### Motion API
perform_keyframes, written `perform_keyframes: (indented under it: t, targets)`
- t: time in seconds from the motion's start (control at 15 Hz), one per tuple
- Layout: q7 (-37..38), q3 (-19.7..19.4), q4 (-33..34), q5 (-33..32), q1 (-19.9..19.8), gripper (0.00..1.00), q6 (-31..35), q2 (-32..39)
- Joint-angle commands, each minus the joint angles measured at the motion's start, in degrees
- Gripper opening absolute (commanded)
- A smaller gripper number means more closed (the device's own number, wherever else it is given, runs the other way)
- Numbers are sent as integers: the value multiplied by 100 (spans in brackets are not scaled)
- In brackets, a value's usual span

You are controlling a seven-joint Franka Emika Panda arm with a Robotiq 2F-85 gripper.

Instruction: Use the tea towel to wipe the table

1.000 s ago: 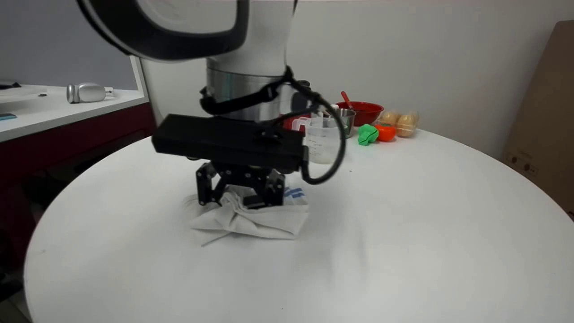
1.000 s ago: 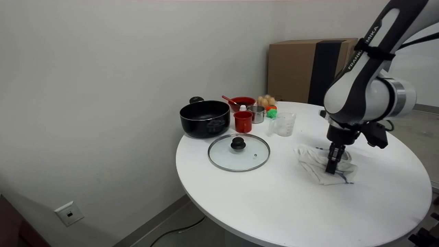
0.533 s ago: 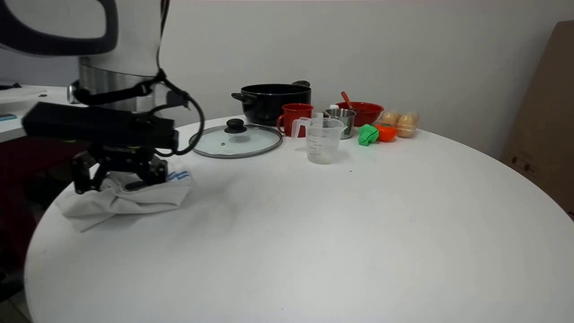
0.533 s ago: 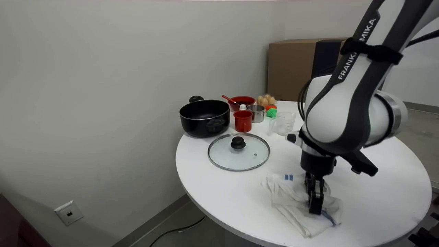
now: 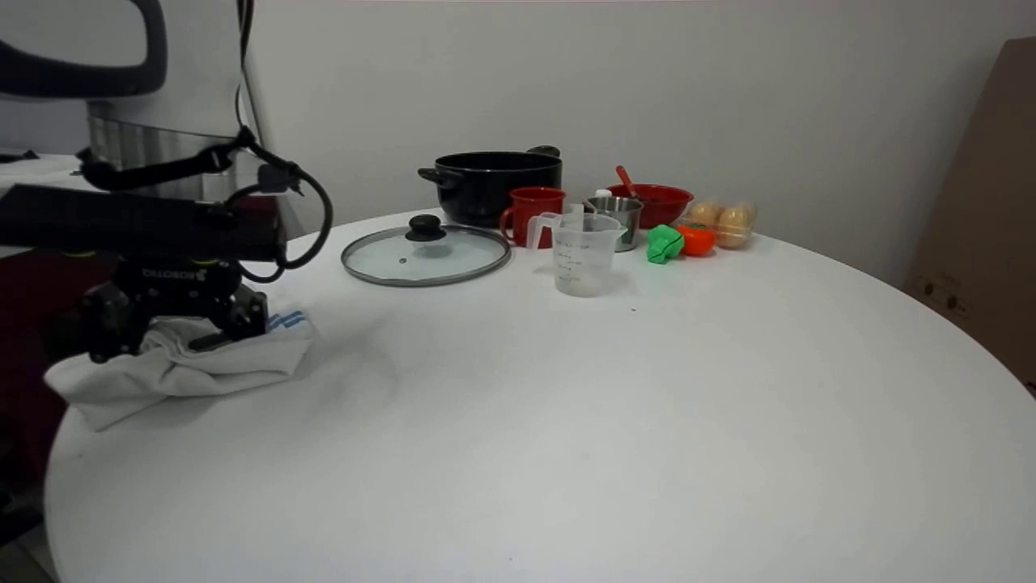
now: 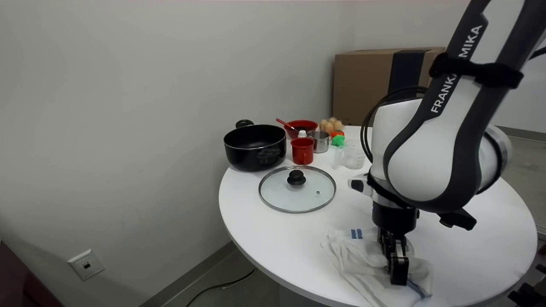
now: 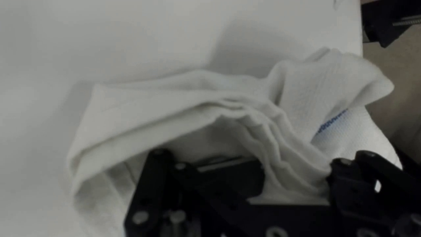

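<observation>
Tea towel (image 5: 190,376) has slid nearer the edge of the table (image 5: 615,429), jaws parted only by pinched folds

Arm (image 6: 428,157) aslant — gripper (image 6: 396,270) downward

Black-trimmed white arm (image 6: 420,157), looped cable (image 5: 328,214), black hand (image 7: 296,184) with pale screws (image 7: 140,217)

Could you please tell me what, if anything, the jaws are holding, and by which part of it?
The tea towel, by bunched folds near its middle as it lies crumpled, pinched between the jaws.
</observation>
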Motion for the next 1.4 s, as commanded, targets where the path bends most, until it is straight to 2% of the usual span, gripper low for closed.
perform_keyframes:
  t: [0.0,0.27,0.53,0.87,1.13,1.33]
  targets:
    - [154,-739,82,-358,-90,0,73,157]
    - [223,-1470,21,-424,-417,0,81,78]
    - [163,-1906,133,-232,-1092,0,61,16]
    - [-34,-1858,518,317,-2299,0,-74,-65]
    - [84,-1914,737,424,-2610,0,-58,-10]
    - [150,-1838,822,420,-2595,0,-40,27]
